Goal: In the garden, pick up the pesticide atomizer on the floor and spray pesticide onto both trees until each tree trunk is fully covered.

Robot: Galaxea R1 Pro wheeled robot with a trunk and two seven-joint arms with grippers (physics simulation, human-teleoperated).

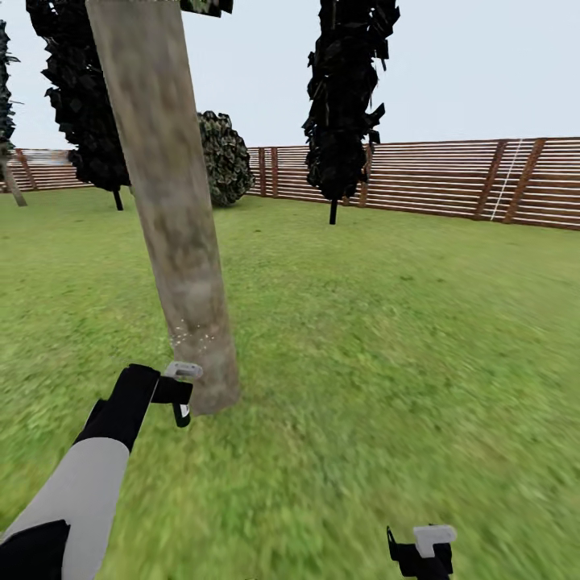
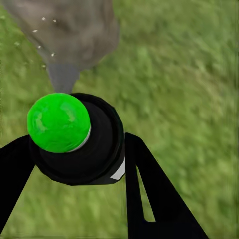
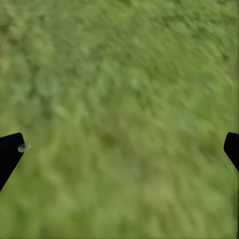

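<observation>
Now our left hand [image 2: 74, 154] pinches the pesticide atomizer [image 2: 79, 139], its nozzle aimed low at the tree trunk [image 1: 173, 217] so droplets land there; our right hand [image 3: 119, 149] hangs spread above the lawn [image 1: 403, 346].

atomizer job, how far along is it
Done: the pesticide atomizer is off the floor, clamped in the left tool. In hand: white spray specks dot the lower tree trunk it points at. Left: most of that trunk looks unspeckled, and a second tree remains. The right tool hangs open over the lawn.
</observation>
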